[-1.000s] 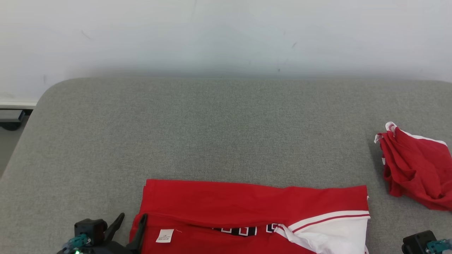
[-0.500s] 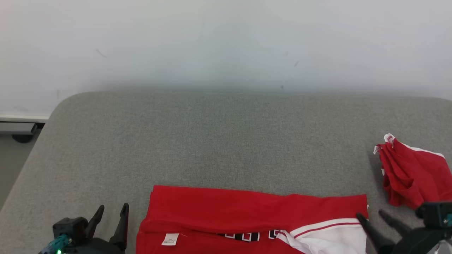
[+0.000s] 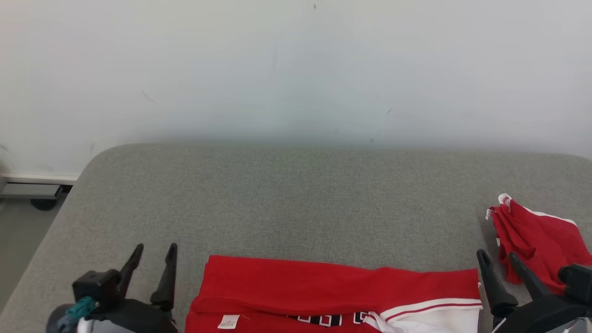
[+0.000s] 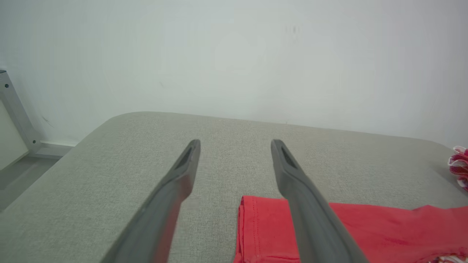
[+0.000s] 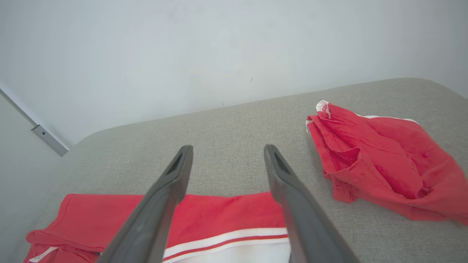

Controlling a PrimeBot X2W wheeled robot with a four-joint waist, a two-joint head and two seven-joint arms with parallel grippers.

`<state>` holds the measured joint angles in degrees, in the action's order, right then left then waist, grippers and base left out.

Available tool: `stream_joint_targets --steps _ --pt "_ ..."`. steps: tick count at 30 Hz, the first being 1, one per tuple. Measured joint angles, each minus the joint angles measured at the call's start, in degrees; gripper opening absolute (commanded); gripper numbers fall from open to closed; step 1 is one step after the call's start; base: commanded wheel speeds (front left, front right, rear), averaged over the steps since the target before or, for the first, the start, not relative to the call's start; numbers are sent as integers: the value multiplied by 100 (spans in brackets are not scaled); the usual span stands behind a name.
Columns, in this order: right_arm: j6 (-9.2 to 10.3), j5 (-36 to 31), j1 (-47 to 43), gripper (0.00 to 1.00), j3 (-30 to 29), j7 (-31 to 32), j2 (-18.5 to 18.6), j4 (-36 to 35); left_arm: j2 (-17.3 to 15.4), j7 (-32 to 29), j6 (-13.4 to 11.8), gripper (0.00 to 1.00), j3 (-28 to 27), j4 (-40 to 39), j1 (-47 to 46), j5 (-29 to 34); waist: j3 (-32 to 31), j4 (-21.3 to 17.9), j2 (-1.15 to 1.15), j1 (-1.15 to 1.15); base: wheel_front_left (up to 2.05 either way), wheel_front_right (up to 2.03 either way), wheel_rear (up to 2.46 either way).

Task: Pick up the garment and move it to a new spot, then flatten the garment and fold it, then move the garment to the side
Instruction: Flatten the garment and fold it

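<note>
Head view: the garment [image 3: 337, 286] lies partly folded flat at the near edge of the cushion [image 3: 296, 199]; the left gripper [image 3: 156, 247] and right gripper [image 3: 496, 254] hang over that edge, fingers spread and empty. Left wrist view: the fold's hem lies straight on the cushion, but folding looks incomplete. Right wrist view: a crumpled red cloth [image 5: 380, 160] occupies the cushion's right side; moving the garment aside apparently remains.

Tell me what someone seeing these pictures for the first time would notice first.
The bright, partly folded red garment with a white striped panel stands out, lying flat at the near edge of the gray cushion. A second, crumpled red garment sits apart at the far right. The left gripper and right gripper, both open and holding nothing, flank the partly folded one.
</note>
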<state>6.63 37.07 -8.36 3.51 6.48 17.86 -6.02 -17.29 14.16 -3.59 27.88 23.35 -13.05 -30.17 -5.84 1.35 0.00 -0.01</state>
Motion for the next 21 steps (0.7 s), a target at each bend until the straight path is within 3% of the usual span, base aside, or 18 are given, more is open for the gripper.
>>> stream_joint_targets --steps 4,21 --pt "19 -110 68 100 -86 -243 -132 143 -148 -18 -85 100 -80 -142 150 9 -40 -65 0 0 0 0 0" --pt "44 -238 53 100 -391 -855 -450 620 -54 -328 -247 100 -407 -619 707 -314 -125 -375 0 0 0 0 0"
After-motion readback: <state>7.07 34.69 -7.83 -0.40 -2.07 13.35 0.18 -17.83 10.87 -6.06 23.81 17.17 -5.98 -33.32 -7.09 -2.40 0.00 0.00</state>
